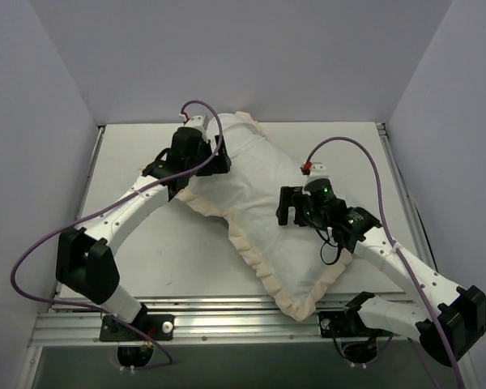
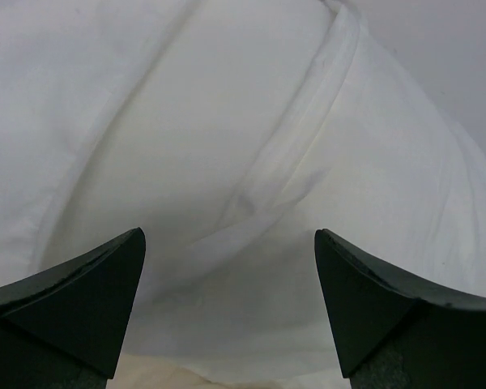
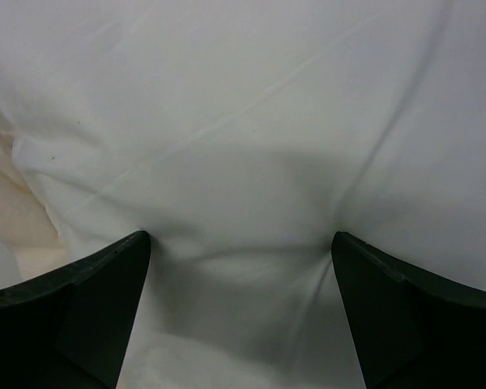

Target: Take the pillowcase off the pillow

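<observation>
The pillowcase (image 1: 255, 215) lies diagonally across the table with its white face up and its cream ruffled edge (image 1: 263, 279) along the near side. It bulges with the pillow, which is hidden inside it. At the far left end my left gripper (image 1: 220, 159) stands open over the white fabric (image 2: 251, 146), where a stitched hem (image 2: 308, 105) runs between its fingers; nothing is held. My right gripper (image 1: 286, 209) is open on the middle right of the pillowcase (image 3: 243, 121). Its fingertips (image 3: 138, 243) press into the white cloth and dent it, with no fold pinched.
The white table top (image 1: 138, 251) is walled by grey panels on the left, the back and the right. A metal rail (image 1: 227, 320) runs along the near edge by the arm bases. Purple cables (image 1: 364, 158) loop above both arms.
</observation>
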